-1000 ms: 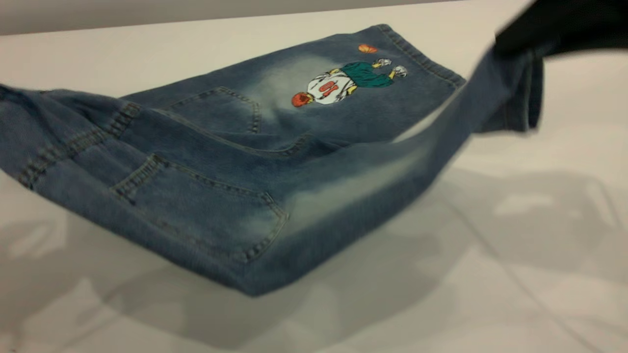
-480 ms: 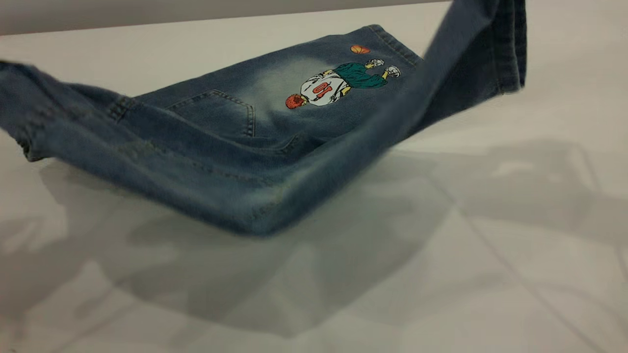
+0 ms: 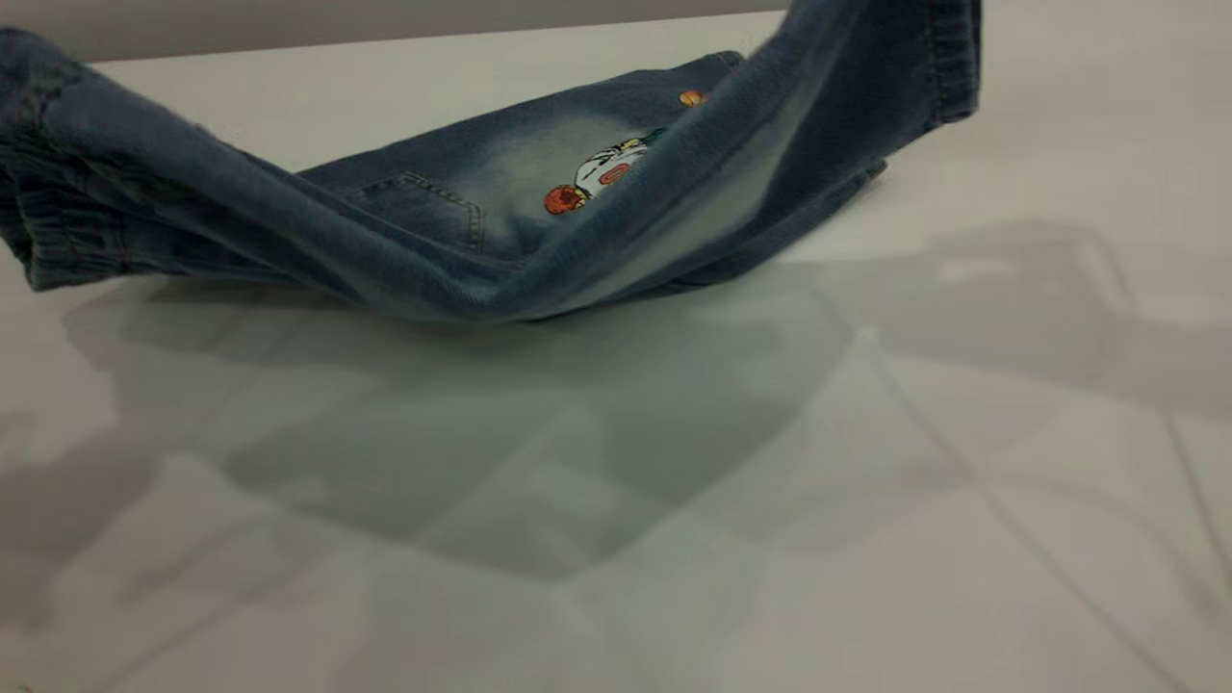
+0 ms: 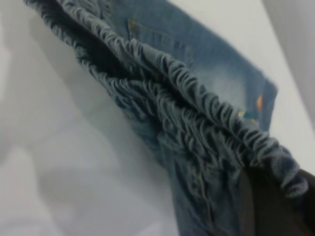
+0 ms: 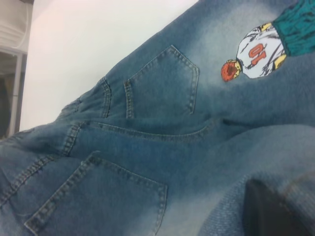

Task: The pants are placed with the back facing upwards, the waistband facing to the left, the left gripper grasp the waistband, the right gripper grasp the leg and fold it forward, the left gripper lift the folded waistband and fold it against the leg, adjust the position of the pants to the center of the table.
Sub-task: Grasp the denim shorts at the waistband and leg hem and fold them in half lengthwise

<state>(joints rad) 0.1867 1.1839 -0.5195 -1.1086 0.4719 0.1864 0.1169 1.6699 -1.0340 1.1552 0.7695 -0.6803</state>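
While lifted at both ends, the pants [image 3: 462, 250] sag onto the table [image 3: 616, 500].

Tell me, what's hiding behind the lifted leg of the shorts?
Behind the lifted leg, part of the basketball-player print and a back pocket show. The rest of the print is covered.

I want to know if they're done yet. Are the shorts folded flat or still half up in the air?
Half up: the plain leg and waistband hang lifted above the printed leg, not yet flat.
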